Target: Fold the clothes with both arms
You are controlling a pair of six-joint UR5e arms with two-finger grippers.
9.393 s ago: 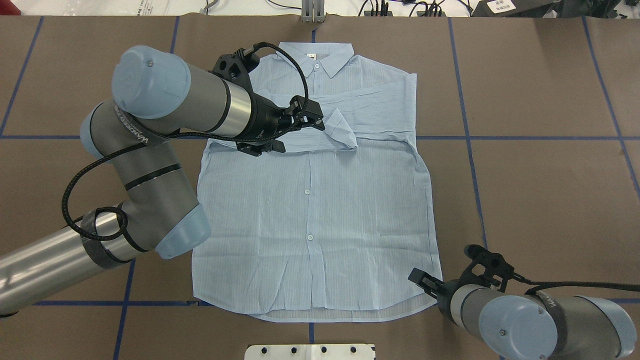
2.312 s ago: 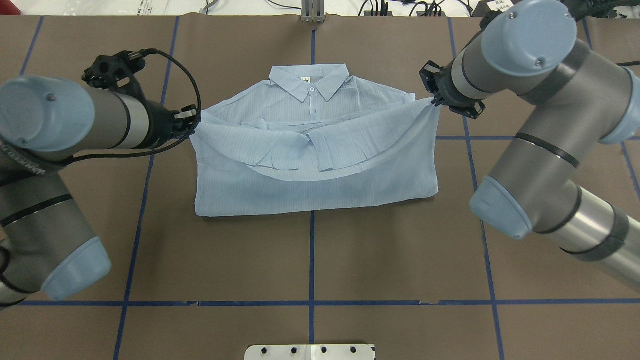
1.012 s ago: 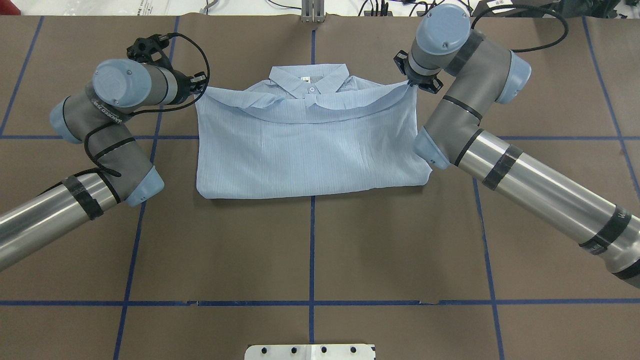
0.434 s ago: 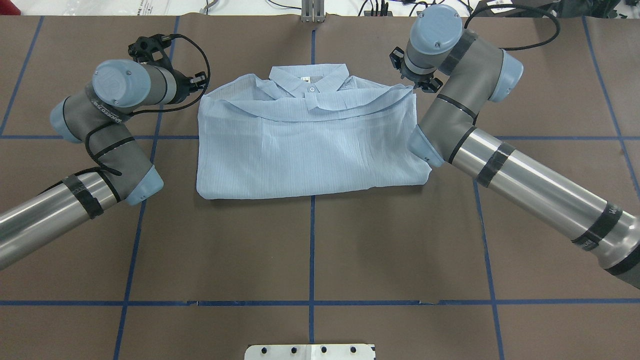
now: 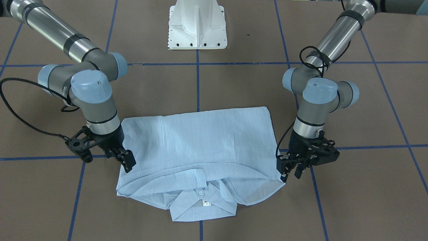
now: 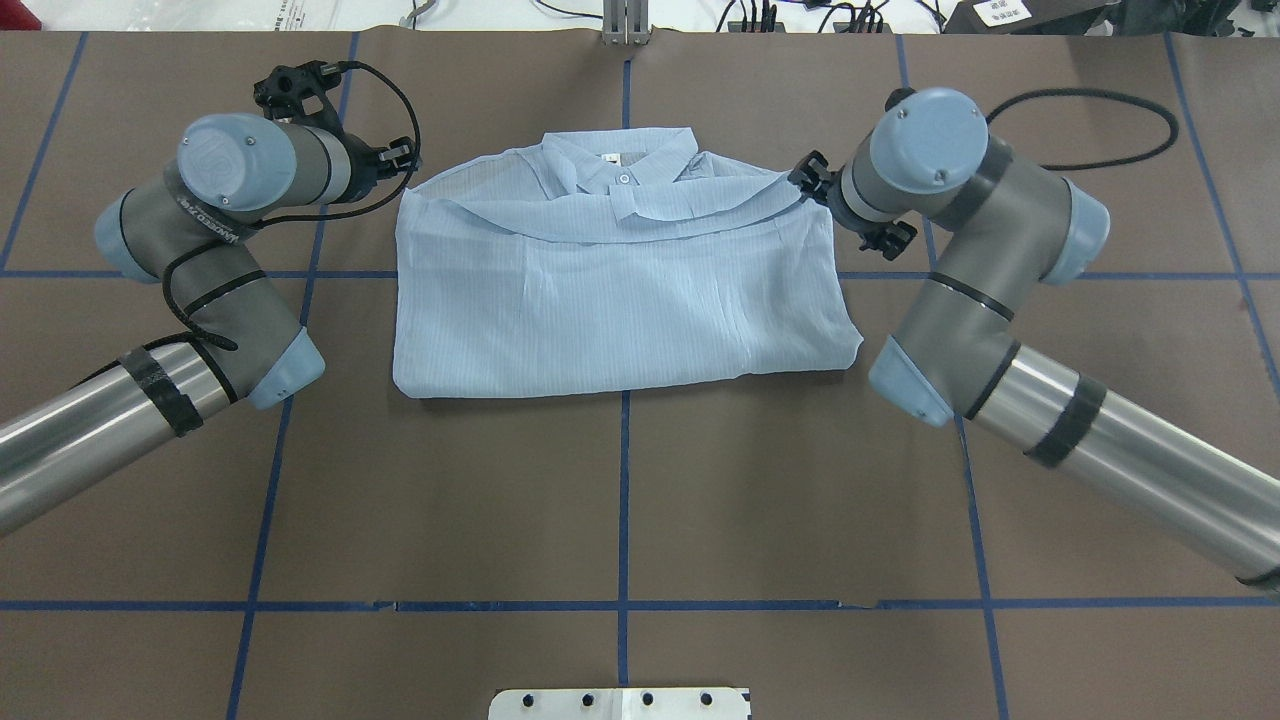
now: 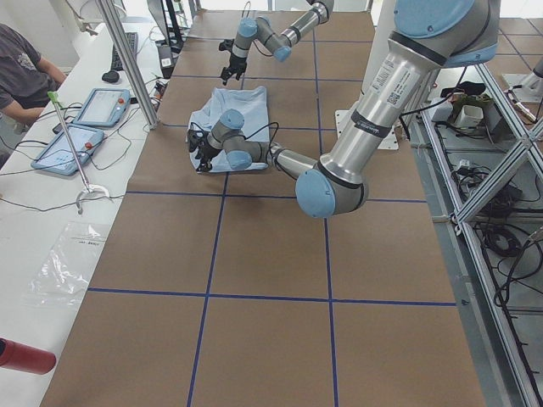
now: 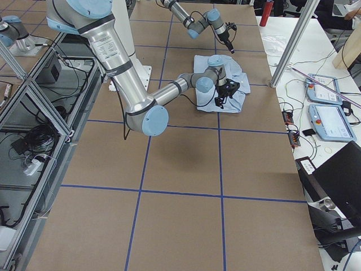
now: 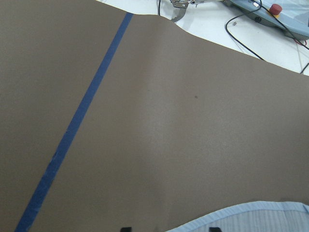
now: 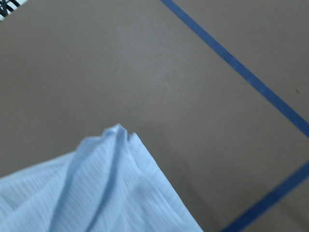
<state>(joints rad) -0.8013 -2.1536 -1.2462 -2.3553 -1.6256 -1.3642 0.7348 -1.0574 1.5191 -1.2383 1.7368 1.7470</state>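
Step in hand: you are at the end of the bottom-to-top fold. The shirt [image 6: 620, 300] lies doubled on the desk [image 6: 620, 500], and I judge both corners are let go.
Shirt: it is a wide rectangle with its hem just short of the collar [image 6: 620, 165]. The collar, one button and the neck label show beyond that hem.
Left gripper [image 5: 290, 171]: it is released and grasps nothing. It sits low, just beside the shirt corner on the robot's left of the collar. The left wrist view shows its fingertips [image 9: 125, 228] part open, one over bare desk and one over the shirt edge.
Right gripper [image 5: 124, 160]: it looks released too, at the corner on the robot's right of the collar. The right wrist view shows that corner lying free in a small peak, with no fingers on it.
Fold quality: the hem sags in a shallow curve away from the collar, and a sleeve cuff pokes out from under it beside the collar.
Progress: I judge you are about halfway, with the sleeves in and the length halved.
Next move: lift both grippers clear of the collar end. Then take the two corners of one short side and carry them across the collar line to the other side.
Watch for: thin cloth may cling to a finger as it lifts and drag the hem off the collar.
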